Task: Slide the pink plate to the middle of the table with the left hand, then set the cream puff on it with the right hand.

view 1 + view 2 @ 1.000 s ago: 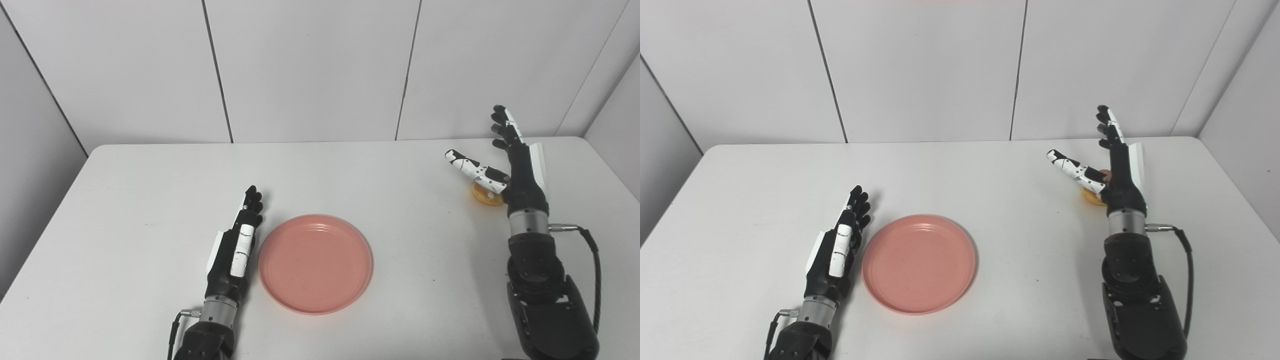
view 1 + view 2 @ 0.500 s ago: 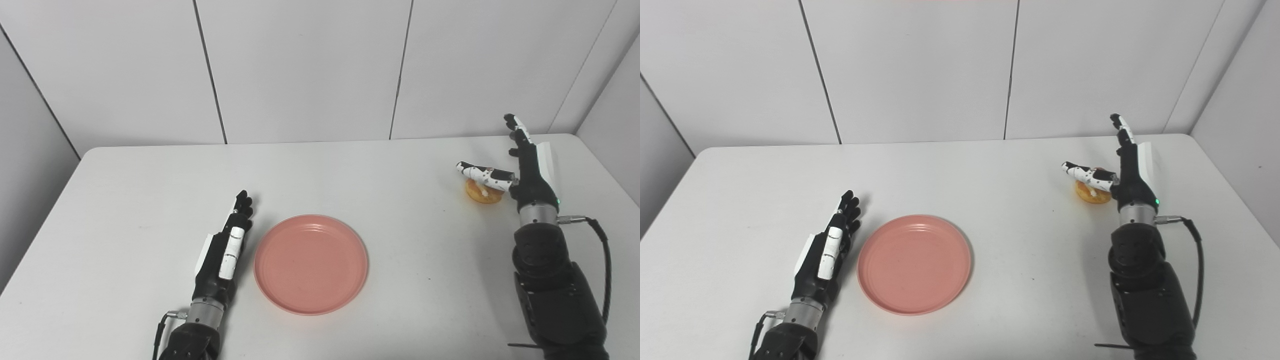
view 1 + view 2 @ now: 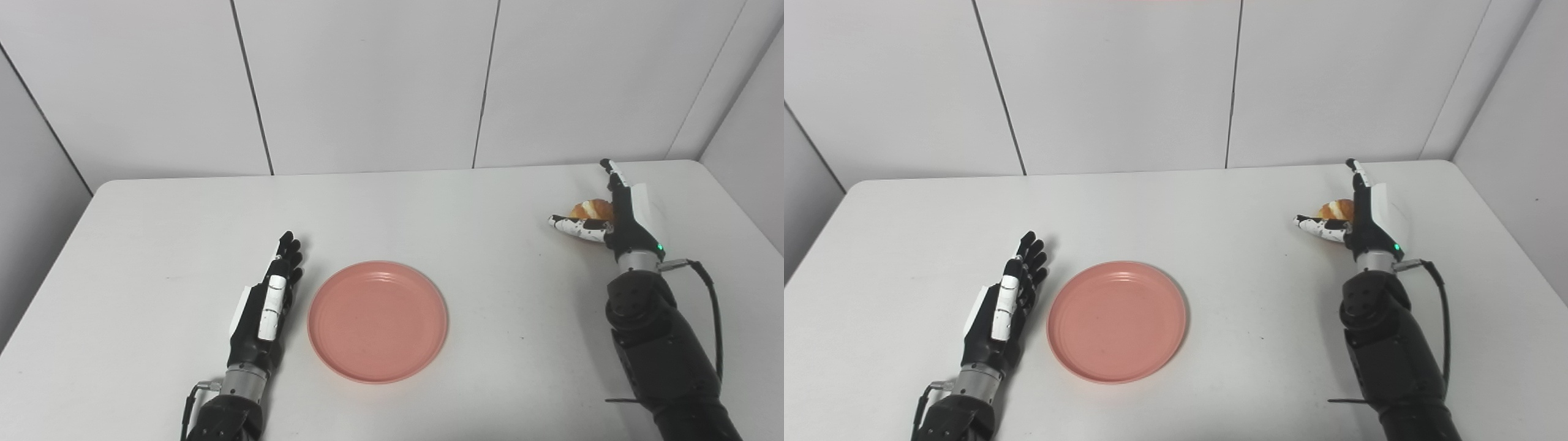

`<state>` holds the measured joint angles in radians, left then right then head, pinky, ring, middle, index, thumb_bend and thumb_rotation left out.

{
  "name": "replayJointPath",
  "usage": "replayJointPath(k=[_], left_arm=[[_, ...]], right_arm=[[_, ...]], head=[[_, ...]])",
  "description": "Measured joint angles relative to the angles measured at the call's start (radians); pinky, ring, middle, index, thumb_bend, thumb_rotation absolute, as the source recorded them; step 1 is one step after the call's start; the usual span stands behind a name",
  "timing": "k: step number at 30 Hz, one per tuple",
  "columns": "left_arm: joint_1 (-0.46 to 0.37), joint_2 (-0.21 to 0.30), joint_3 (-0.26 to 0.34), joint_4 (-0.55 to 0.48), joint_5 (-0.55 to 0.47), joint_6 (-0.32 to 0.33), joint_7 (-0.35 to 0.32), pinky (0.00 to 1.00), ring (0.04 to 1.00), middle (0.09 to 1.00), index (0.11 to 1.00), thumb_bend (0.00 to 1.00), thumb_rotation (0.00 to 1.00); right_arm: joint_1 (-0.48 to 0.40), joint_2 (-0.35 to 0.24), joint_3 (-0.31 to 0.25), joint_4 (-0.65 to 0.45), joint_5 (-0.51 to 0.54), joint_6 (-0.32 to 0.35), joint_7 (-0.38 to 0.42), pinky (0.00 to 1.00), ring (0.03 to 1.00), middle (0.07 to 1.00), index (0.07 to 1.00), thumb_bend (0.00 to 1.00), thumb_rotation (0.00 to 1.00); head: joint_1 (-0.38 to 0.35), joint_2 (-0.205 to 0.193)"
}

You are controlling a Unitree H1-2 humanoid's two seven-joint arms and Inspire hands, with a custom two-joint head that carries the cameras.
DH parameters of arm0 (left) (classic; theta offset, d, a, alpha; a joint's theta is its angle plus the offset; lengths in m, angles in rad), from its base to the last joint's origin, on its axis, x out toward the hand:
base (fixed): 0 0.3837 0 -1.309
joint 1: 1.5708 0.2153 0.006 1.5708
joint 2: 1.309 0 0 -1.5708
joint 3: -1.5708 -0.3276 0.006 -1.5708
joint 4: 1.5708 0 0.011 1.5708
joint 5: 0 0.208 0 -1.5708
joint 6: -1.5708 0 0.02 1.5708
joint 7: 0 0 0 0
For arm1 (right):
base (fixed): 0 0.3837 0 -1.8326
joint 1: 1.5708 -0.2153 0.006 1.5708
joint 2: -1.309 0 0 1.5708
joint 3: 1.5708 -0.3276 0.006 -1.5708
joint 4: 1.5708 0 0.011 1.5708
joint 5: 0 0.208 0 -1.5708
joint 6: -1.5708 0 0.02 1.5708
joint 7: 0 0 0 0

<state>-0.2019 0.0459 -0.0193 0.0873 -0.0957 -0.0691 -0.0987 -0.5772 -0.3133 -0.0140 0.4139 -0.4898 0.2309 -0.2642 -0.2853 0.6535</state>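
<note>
Left hand [image 3: 263,309] open beside pink plate [image 3: 377,321] | right hand [image 3: 615,214] spread around cream puff [image 3: 591,210]

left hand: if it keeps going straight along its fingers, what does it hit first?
Nothing, as far as the views show. The left hand points up-table, beside the pink plate, with bare table ahead to the far edge and wall.

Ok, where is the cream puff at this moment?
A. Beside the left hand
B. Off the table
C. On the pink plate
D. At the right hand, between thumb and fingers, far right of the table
D: the cream puff sits between the thumb and fingers of the right hand, while the pink plate lies bare.
</note>
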Motion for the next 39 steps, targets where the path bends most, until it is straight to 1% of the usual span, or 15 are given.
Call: replayJointPath(k=[2, 8, 13, 16, 19, 20, 21, 22, 23, 25, 26, 27, 28, 31, 39], left_arm=[[0.000, 0.000, 0.002, 0.001, 0.000, 0.000, 0.000, 1.00, 1.000, 1.000, 1.000, 0.68, 1.00], [0.000, 0.004, -0.003, 0.000, 0.000, 0.000, -0.011, 1.00, 1.000, 1.000, 1.000, 0.68, 1.00], [0.000, 0.005, -0.002, -0.001, 0.000, 0.001, -0.011, 1.00, 1.000, 1.000, 1.000, 0.67, 1.00], [0.000, 0.005, -0.003, -0.001, 0.000, 0.001, -0.011, 1.00, 1.000, 1.000, 1.000, 0.68, 1.00], [0.000, 0.005, -0.003, -0.001, 0.001, 0.001, -0.011, 1.00, 1.000, 1.000, 1.000, 0.68, 1.00], [0.000, 0.005, -0.003, -0.001, 0.001, 0.001, -0.011, 1.00, 1.000, 1.000, 1.000, 0.67, 1.00], [0.000, 0.004, -0.003, -0.002, 0.001, 0.001, -0.011, 1.00, 1.000, 1.000, 1.000, 0.67, 1.00], [0.000, 0.004, -0.002, -0.002, 0.001, 0.001, -0.011, 1.00, 1.000, 1.000, 1.000, 0.67, 1.00], [0.001, 0.004, -0.002, -0.002, 0.001, 0.001, -0.010, 1.00, 1.000, 1.000, 1.000, 0.67, 1.00], [0.001, 0.004, -0.002, -0.004, 0.001, 0.003, -0.010, 1.00, 1.000, 1.000, 1.000, 0.67, 1.00], [0.001, 0.004, -0.002, -0.004, 0.001, 0.005, -0.010, 1.00, 1.000, 1.000, 1.000, 0.67, 1.00], [0.001, 0.004, -0.002, -0.005, 0.002, 0.006, -0.010, 1.00, 1.000, 1.000, 1.000, 0.67, 1.00], [0.002, 0.004, -0.002, -0.005, 0.003, 0.008, -0.010, 1.00, 1.000, 1.000, 1.000, 0.67, 1.00], [0.002, 0.003, -0.001, -0.005, 0.003, 0.009, -0.008, 1.00, 1.000, 1.000, 1.000, 0.67, 1.00], [0.002, 0.000, 0.003, -0.006, 0.001, 0.009, -0.006, 1.00, 1.000, 1.000, 1.000, 0.66, 0.99]], right_arm=[[-0.001, -0.001, 0.008, 0.014, 0.000, 0.000, -0.006, 0.69, 0.834, 0.912, 0.894, 0.80, 0.16], [-0.002, -0.009, 0.034, 0.048, -0.018, 0.000, -0.036, 0.74, 0.857, 0.900, 0.894, 0.77, 0.13], [-0.002, -0.023, 0.067, 0.094, -0.040, 0.000, -0.045, 0.74, 0.858, 0.899, 0.899, 0.73, 0.12], [-0.002, -0.024, 0.075, 0.098, -0.045, 0.000, -0.050, 0.74, 0.853, 0.892, 0.888, 0.70, 0.08], [-0.002, -0.024, 0.079, 0.099, -0.053, 0.000, -0.058, 0.68, 0.813, 0.871, 0.870, 0.68, 0.02], [-0.002, -0.024, 0.081, 0.099, -0.057, 0.001, -0.061, 0.54, 0.676, 0.769, 0.854, 0.64, 0.01], [-0.002, -0.024, 0.083, 0.098, -0.064, 0.002, -0.064, 0.47, 0.605, 0.716, 0.846, 0.62, 0.00], [-0.002, -0.024, 0.085, 0.097, -0.070, 0.004, -0.067, 0.42, 0.535, 0.688, 0.831, 0.56, 0.00], [-0.002, -0.024, 0.085, 0.096, -0.076, 0.006, -0.073, 0.40, 0.494, 0.675, 0.812, 0.53, 0.00], [-0.002, -0.024, 0.081, 0.089, -0.081, 0.015, -0.083, 0.29, 0.424, 0.561, 0.780, 0.51, 0.00], [-0.002, -0.024, 0.076, 0.084, -0.082, 0.019, -0.091, 0.28, 0.418, 0.553, 0.777, 0.51, 0.00], [-0.003, -0.024, 0.069, 0.075, -0.080, 0.021, -0.099, 0.26, 0.418, 0.552, 0.734, 0.51, 0.00], [-0.002, -0.023, 0.061, 0.065, -0.075, 0.021, -0.107, 0.26, 0.418, 0.551, 0.712, 0.51, 0.00], [-0.002, -0.022, 0.053, 0.057, -0.064, 0.021, -0.114, 0.34, 0.425, 0.550, 0.637, 0.51, 0.00], [-0.001, -0.010, 0.053, 0.042, -0.051, 0.021, -0.115, 0.36, 0.413, 0.529, 0.596, 0.52, 0.00]], head=[[-0.003, 0.002], [-0.003, 0.002], [0.000, 0.005], [0.000, 0.005], [0.000, 0.005], [0.000, 0.005], [0.002, 0.008], [0.002, 0.008], [0.002, 0.008], [0.002, 0.008], [0.002, 0.008], [0.002, 0.008], [0.002, 0.008], [0.003, 0.011], [0.003, 0.015]])
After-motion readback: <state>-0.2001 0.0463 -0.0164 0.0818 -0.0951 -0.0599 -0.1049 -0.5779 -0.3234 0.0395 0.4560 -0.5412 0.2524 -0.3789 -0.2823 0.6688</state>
